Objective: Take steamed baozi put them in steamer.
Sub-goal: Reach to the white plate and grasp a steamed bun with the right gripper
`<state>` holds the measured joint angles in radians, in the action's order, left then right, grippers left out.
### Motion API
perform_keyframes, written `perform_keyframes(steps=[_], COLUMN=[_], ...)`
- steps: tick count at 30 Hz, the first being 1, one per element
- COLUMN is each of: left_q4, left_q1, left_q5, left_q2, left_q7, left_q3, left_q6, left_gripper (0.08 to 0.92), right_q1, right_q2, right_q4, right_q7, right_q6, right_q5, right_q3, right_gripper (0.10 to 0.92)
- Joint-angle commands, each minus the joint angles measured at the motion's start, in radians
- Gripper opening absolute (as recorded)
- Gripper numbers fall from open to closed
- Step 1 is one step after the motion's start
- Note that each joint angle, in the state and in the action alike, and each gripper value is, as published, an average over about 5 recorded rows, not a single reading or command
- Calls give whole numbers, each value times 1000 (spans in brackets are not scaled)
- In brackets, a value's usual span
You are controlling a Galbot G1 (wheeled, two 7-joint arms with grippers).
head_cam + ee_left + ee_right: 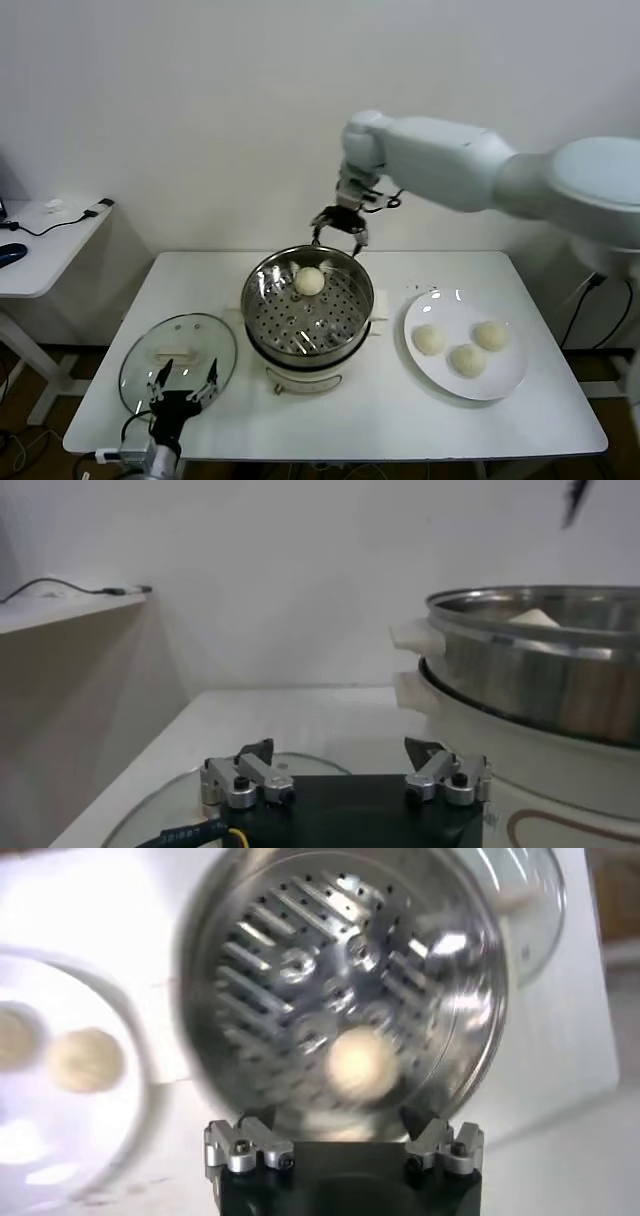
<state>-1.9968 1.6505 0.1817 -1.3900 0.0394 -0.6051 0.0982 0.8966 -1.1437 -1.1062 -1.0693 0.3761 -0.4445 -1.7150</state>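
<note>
Steam tray work looks one quarter done: one bun (309, 281) lies on the perforated tray toward the far side of the steamer (262, 305), and the right gripper (340, 226) hangs over that rim, jaws spread wide and empty, likely having let go there. Three steamed baozi (465, 358) wait on the white plate (512, 380) to the steamer's right. The left gripper (183, 388) idles open over the glass lid (140, 362). White table (400, 425), plain white wall behind

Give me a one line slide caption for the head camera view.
Right gripper open above the steamer holding one baozi; three remain on the plate.
</note>
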Motion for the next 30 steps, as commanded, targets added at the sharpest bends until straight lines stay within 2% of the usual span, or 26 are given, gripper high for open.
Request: perform_keyframes(steps=[1,5,9,16,24,30], left_q4=[4,9,10,9,14,21], left_q1=[-5,-7,-2,13,21,23], left_q5=[3,2,-1,-9,-18,-22], left_q2=[3,6,5,-8,-15,-6], left_q7=[0,-1,-1,-1,-1,-1], left_q3=[1,2,1,-2,0,2], left_q6=[1,2,2,0,-8,-13], left_gripper=[823,823,823,823,823,823], right_q1=[234,198,82,-130,-375,-477], right_q2=[370,470,492,427,357,323], right_q4=[-358,-479,-504,-373,-200,-125], right_q7=[79,152,197,219,258,291], right_q6=[-416,-559,-629,-652,-677,-687], right_q5=[-194,-237,-269,-178,-130,-103], right_q3=[-307,-371,-313,-169,-2,95], right_gripper=[823,823,823,823,823,823])
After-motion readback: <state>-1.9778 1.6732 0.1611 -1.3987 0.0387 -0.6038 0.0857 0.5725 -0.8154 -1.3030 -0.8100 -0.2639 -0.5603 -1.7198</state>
